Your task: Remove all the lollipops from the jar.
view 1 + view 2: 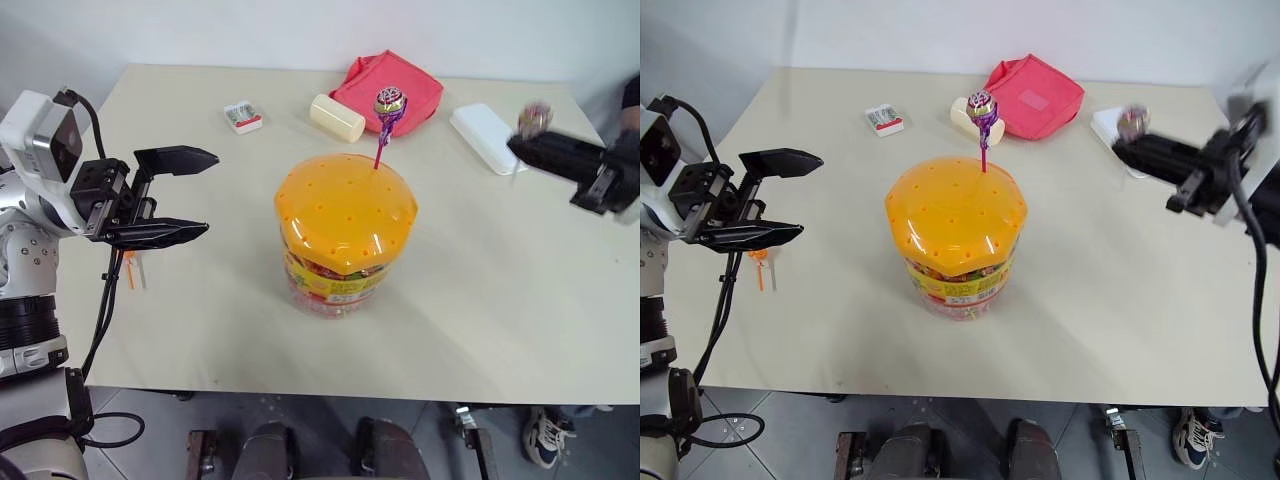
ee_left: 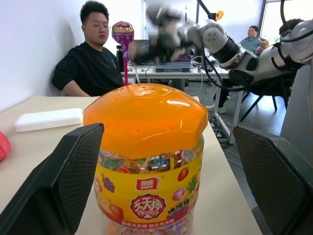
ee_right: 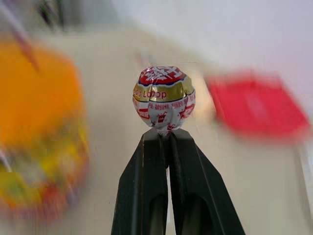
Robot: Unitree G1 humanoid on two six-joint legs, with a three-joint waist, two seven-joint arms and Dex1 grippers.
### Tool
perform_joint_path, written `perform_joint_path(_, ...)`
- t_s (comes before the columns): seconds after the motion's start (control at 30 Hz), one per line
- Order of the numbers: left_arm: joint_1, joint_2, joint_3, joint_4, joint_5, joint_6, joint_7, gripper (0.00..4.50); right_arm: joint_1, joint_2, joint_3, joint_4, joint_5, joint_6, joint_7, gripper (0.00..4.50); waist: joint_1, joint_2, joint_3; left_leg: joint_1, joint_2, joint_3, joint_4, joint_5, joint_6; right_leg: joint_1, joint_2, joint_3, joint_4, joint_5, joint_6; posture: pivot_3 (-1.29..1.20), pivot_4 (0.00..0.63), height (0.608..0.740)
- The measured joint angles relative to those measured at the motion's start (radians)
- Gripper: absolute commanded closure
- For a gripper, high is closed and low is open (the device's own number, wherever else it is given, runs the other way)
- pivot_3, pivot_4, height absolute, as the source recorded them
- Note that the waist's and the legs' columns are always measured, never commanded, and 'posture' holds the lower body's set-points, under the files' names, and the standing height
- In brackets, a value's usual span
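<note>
Jar (image 1: 340,250) upright mid-worktop (image 1: 500,320), orange domed lid (image 1: 345,210) on. Purple-stick lollipop (image 1: 389,103) stands in a lid hole. Second lollipop (image 3: 164,100) pinched in right end effector (image 3: 168,139), well clear of jar. Small orange object lies on worktop.

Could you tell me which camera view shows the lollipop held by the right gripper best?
The right wrist view: the lollipop sits close and centered above the shut right gripper. Both eye views show it small and blurred at the table's right side.
</note>
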Motion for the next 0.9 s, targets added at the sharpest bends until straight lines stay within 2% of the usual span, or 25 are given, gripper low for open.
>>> perform_joint_path(0.13, 0.0, -0.001, -0.005, 0.003, 0.0, -0.009, 0.0, 0.0, 0.121, -0.017, 0.07, 0.082, -0.114, 0.051, -0.008, 4.46, -0.001, 0.0, 0.0, 0.0, 0.0, 0.001, 0.0, 0.0, 0.0, -0.001, 0.0, 0.0, 0.0, 0.0, 0.0, 0.0, 0.15, 0.74)
perform_joint_path(0.27, 0.0, -0.008, -0.017, 0.006, 0.0, -0.015, 0.0, 0.0, 0.158, -0.006, 0.134, 0.187, -0.229, 0.058, -0.061, 4.46, 0.0, 0.0, 0.0, 0.0, 0.0, 0.001, 0.0, 0.0, 0.0, -0.001, 0.0, 0.0, 0.0, 0.0, 0.0, 0.0, 0.15, 0.74)
perform_joint_path(0.5, 0.005, 0.014, -0.015, 0.005, 0.0, -0.004, 0.001, 0.0, 0.177, 0.08, 0.164, 0.311, -0.341, 0.04, -0.109, 4.46, -0.002, 0.0, 0.0, 0.0, 0.0, 0.001, 0.0, 0.0, 0.0, -0.001, 0.0, 0.001, 0.0, 0.0, 0.0, 0.0, 0.15, 0.74)
perform_joint_path(0.6, 0.008, 0.03, -0.007, 0.002, -0.004, 0.018, 0.01, 0.0, 0.175, 0.099, 0.162, 0.334, -0.365, 0.024, -0.112, 3.74, -0.001, 0.0, 0.0, 0.0, 0.0, 0.001, 0.0, 0.0, 0.0, -0.001, 0.0, 0.001, 0.0, 0.0, 0.0, 0.0, 0.15, 0.74)
perform_joint_path(0.73, 0.036, 0.067, 0.015, -0.001, -0.004, 0.048, 0.031, 0.0, 0.201, 0.108, 0.151, 0.338, -0.391, 0.016, -0.109, 2.4, -0.001, 0.0, 0.0, 0.0, 0.0, 0.001, 0.0, 0.0, 0.0, -0.001, 0.0, 0.001, 0.0, 0.0, 0.0, 0.0, 0.15, 0.74)
perform_joint_path(0.9, 0.077, 0.088, 0.031, -0.004, -0.004, 0.059, 0.037, 0.0, 0.27, 0.123, 0.066, 0.283, -0.385, 0.003, -0.087, 0.64, 0.0, 0.0, 0.0, 0.0, 0.0, 0.001, 0.0, 0.0, 0.0, -0.001, 0.0, 0.001, 0.0, 0.0, 0.0, 0.0, 0.15, 0.74)
